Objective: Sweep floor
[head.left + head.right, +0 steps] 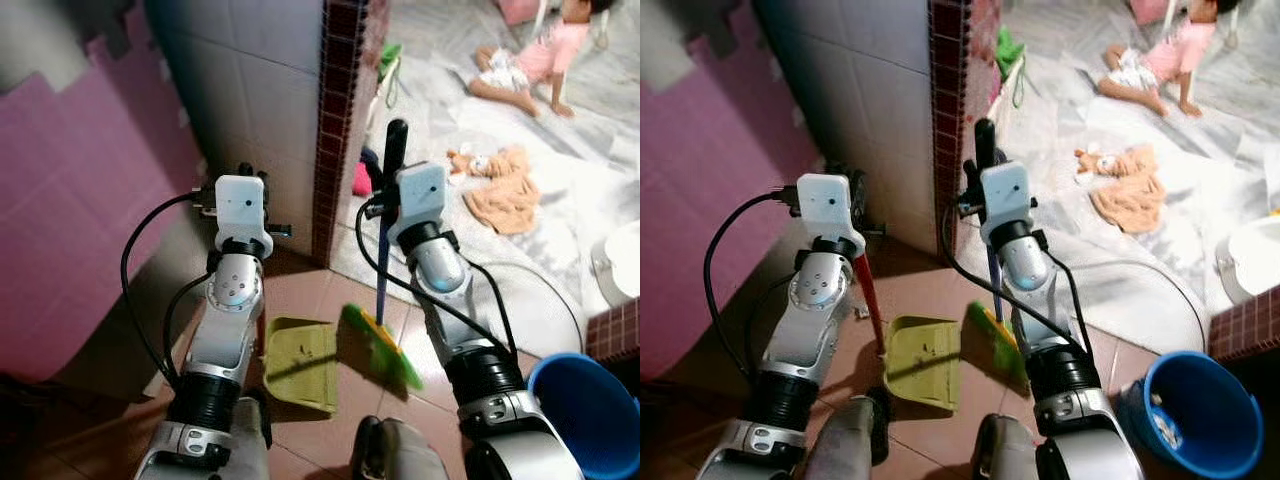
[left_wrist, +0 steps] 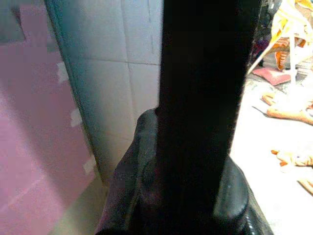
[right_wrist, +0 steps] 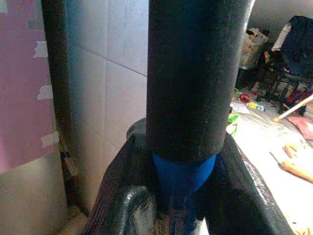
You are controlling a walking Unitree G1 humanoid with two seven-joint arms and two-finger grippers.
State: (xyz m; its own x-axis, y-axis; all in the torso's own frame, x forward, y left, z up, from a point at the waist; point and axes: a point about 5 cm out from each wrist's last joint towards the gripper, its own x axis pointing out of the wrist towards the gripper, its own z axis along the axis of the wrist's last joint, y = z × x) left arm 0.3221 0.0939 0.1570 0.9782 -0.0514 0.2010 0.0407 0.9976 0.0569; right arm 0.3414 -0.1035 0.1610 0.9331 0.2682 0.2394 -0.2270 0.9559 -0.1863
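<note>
The right gripper [image 1: 392, 165] is clamped around the black top of a broom handle [image 3: 188, 78], whose blue shaft shows just under the grip in the right wrist view. The broom [image 1: 383, 345] slants down from that gripper to a green brush head resting on the brown floor tiles [image 1: 310, 290], a little to the right of the dustpan [image 1: 300, 362].

The left gripper [image 1: 852, 195] is closed on the dustpan's handle [image 1: 869, 300], a red shaft with a dark top that crosses the left wrist view upright. The yellow-green dustpan lies flat on the tiles between the two arms, at the foot of the pillar [image 1: 335, 120], a white-tiled corner edged in dark red mosaic.

Left of the pillar stands a pink wall [image 1: 70, 190]. Right of the pillar, pale sheeting [image 1: 560, 200] covers the floor, with an orange cloth [image 1: 505, 190] lying on it. Farther off, a person [image 1: 535, 55] in pink sits on the sheeting. A blue bucket [image 1: 590, 410] stands by the robot's right arm, well right of the pillar.
</note>
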